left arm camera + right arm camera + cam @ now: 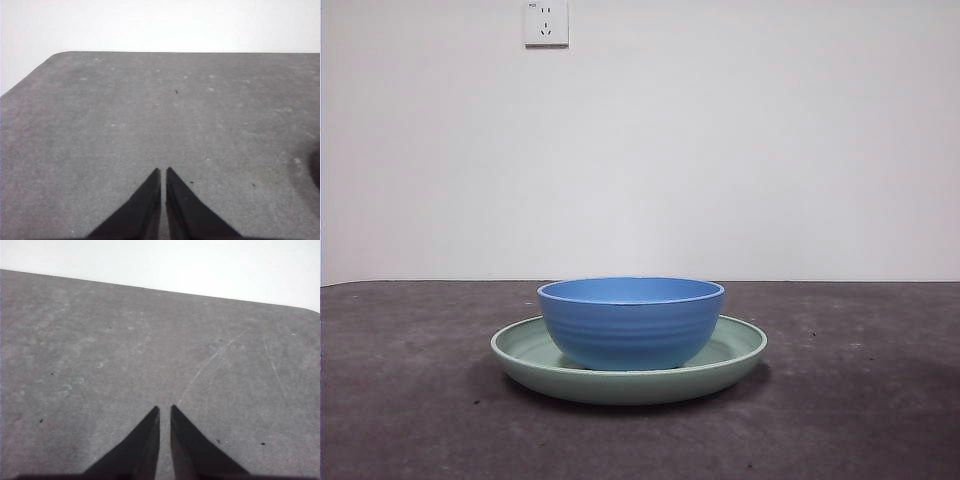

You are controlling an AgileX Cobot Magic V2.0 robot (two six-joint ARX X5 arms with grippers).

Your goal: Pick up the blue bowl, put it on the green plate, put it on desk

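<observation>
At the middle of the tabletop (400, 400), the blue bowl (631, 322) sits upright inside the green plate (525, 350), its base on the plate's shallow floor and the pale mint rim showing wide on both sides. Its medium-blue outer wall carries faint horizontal ridges, narrowing from a round rim toward the base. Both arms wait away from the dishes over bare tabletop, the left gripper (163, 170) and right gripper (165, 407) each with fingers nearly together, holding nothing.
</observation>
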